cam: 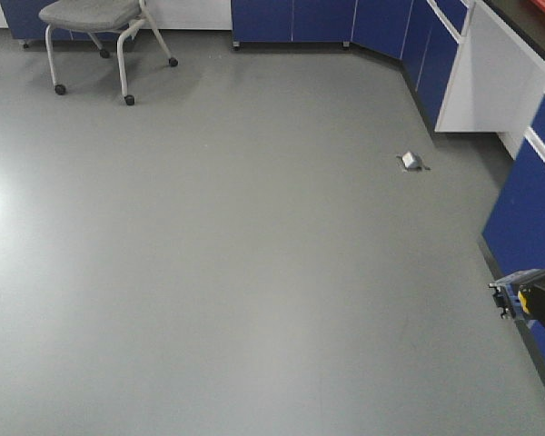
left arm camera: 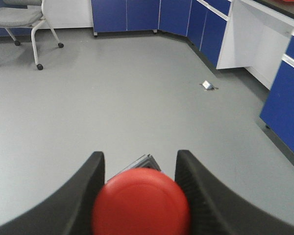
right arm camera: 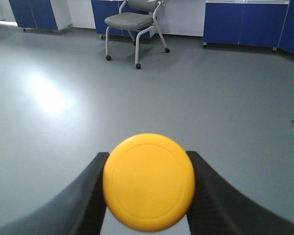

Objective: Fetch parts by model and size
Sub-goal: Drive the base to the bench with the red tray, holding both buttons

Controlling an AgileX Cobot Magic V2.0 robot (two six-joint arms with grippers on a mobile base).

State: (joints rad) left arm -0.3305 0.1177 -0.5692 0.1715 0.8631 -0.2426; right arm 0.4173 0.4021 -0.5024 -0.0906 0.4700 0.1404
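Note:
In the left wrist view my left gripper (left arm camera: 139,164) is shut on the red-capped switch (left arm camera: 141,205). Its round red cap faces the camera between the black fingers (left arm camera: 83,196), and a corner of its silver base (left arm camera: 143,162) shows above the cap. In the right wrist view my right gripper (right arm camera: 147,155) is shut on the yellow-capped switch (right arm camera: 149,182); its cap hides the base. In the front view the right gripper (cam: 538,304) enters at the right edge, with a bit of yellow and the blue-and-silver base (cam: 502,299) showing. Both switches are held above the grey floor.
A grey wheeled chair (cam: 95,27) stands at the back left, also in the right wrist view (right arm camera: 134,22). Blue cabinets (cam: 527,209) line the right side and back wall. A small white-grey object (cam: 411,163) lies on the floor near the right cabinets.

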